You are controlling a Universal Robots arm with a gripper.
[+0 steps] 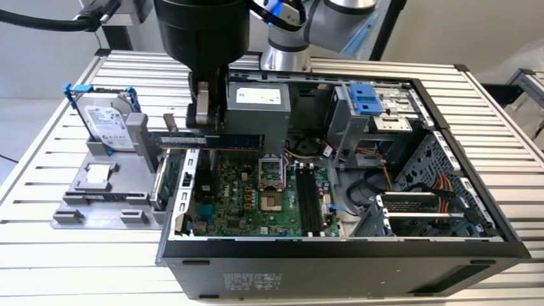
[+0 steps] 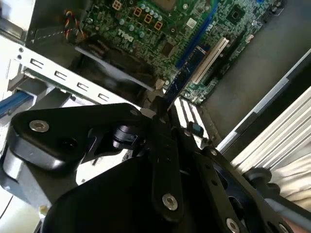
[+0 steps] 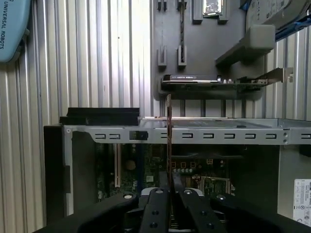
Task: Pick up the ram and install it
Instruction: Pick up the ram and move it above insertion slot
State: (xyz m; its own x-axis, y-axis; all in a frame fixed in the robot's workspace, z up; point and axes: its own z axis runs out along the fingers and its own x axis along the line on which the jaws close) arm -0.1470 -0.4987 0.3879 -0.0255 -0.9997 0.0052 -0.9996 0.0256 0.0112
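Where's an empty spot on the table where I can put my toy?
Bare table: beside the grey tray on the exterior view's left, and beside the computer case on its right. Crowded: inside the case, and where the gripper holds the ram.

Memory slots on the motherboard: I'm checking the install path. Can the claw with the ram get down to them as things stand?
Probably yes. The case is open on top, the memory slots look empty with nothing standing over them, and the claw grips the ram above the case.

Ribbed metal table [image 1: 34,166], matt black end effector [image 1: 200,125]
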